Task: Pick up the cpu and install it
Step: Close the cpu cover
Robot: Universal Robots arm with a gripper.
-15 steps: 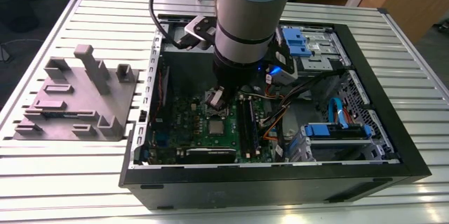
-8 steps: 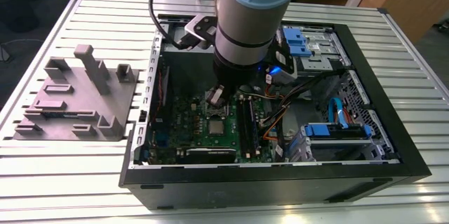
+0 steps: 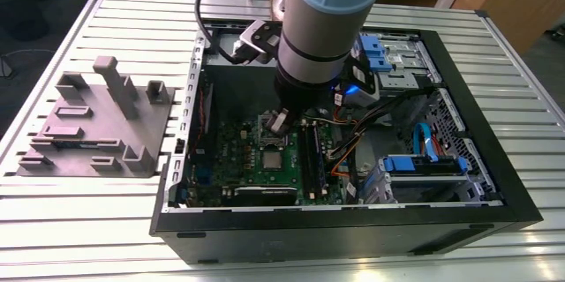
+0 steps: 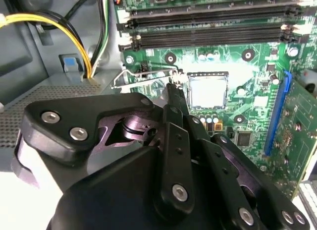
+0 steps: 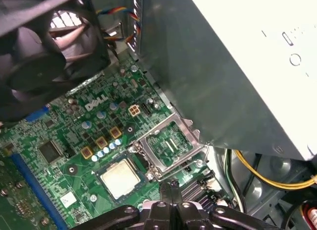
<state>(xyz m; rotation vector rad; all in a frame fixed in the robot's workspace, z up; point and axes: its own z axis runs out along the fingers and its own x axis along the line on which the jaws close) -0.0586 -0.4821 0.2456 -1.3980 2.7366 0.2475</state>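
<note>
At the exterior view's left, a grey fixture block [image 3: 92, 130] sits beside the open computer case [image 3: 335, 229]. Inside, the cpu [image 3: 271, 160] lies in its socket, with the load frame [image 5: 168, 145] hinged open beside it. The gripper [image 3: 280, 125] hovers just beside, jaws pressed together on nothing. A slip could scrape the chip or snag the lever [image 4: 143, 80]. Loose cables [image 3: 346, 144] crowd the exterior view's right.

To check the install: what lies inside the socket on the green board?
The cpu lies flat inside it, silvery top up; the metal frame stands swung open beside it. What is under the cpu is covered.
</note>
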